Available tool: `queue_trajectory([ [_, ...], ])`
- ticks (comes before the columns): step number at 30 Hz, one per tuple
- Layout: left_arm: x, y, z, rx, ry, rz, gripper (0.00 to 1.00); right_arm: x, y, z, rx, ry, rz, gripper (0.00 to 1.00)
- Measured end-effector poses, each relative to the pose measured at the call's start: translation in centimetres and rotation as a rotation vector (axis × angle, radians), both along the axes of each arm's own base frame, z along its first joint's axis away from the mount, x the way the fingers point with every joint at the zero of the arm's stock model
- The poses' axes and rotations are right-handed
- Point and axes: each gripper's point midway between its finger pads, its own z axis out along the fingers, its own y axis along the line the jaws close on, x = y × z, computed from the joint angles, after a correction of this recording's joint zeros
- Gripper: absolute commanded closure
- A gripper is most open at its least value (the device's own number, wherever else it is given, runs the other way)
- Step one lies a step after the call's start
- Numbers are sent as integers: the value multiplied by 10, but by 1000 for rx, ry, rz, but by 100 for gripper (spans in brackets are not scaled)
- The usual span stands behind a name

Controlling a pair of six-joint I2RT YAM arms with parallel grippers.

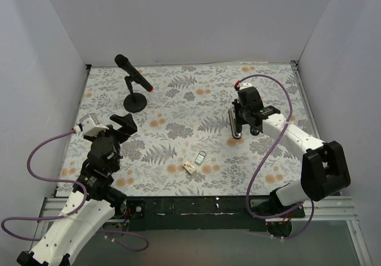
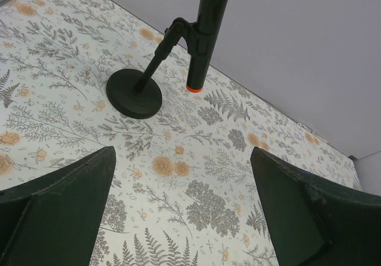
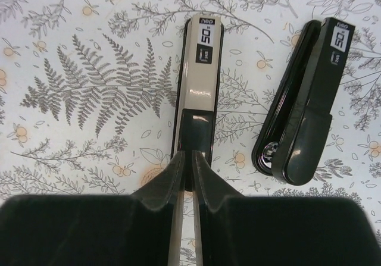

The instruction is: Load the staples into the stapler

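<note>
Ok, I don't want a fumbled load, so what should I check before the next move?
1. Left gripper free: ok, open and empty, pointing toward the microphone.
2. staples and box accessible: ok, both lie on the table between the arms, with nothing holding them.
3. Right gripper at the stapler: ok, its fingers sit at the stapler's near end.
4. Firm grip on the stapler: cannot tell, the fingers are nearly closed.
5. Stapler opened for loading: cannot tell, a separate black stapler lies beside it.
</note>
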Motion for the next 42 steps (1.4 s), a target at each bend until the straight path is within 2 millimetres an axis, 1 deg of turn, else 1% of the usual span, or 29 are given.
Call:
queue_trajectory([
  [2,0,0,0,0,0,-2,2,-3,-1,-11,-12,31,1,88],
  [5,0,0,0,0,0,-2,2,-14,-5,-38,-38,101,1,89],
  [7,0,0,0,0,0,-2,2,-20,-7,-50,-44,129,1,90],
  [10,0,0,0,-1,0,-2,2,-17,-4,-50,-26,111,0,91],
  [14,0,0,0,-1,0,-3,2,-16,-1,-57,-2,95,5,91],
  [17,0,-1,0,-1,0,-3,2,-10,10,-62,50,80,18,91],
  [18,0,-1,0,-1,0,-3,2,-13,12,-68,53,95,28,91],
  [20,0,-1,0,-1,0,-3,2,-34,7,-104,34,199,25,91],
  [21,0,-1,0,0,0,-3,2,-34,7,-101,43,194,27,91],
  [22,0,-1,0,-1,0,-3,2,-37,7,-103,51,204,26,91],
  [26,0,-1,0,-1,-1,-4,2,-39,6,-100,66,198,29,90],
  [29,0,-1,1,-2,-3,-7,2,-54,1,-98,47,243,44,86],
  [31,0,-1,1,-3,-3,-9,2,-58,0,-89,40,259,61,78],
  [32,0,-1,1,-3,-3,-9,2,-55,2,-79,41,248,71,74],
  [33,0,-1,1,-3,-3,-9,2,-49,5,-66,48,224,81,67],
  [35,-1,-1,1,-3,-5,-10,2,-33,12,-32,67,149,101,61],
  [36,-1,-1,2,-2,-6,-10,2,-25,15,-14,77,103,109,53],
  [38,-2,-1,3,6,-10,-14,2,-13,17,25,95,-1,115,47],
  [39,-2,-1,4,12,-12,-17,2,-11,15,42,100,-50,111,40],
  [41,-4,0,6,32,-18,-26,2,-13,6,70,103,-132,90,36],
  [42,-4,-1,7,42,-24,-32,2,-15,-1,80,101,-168,73,32],
])
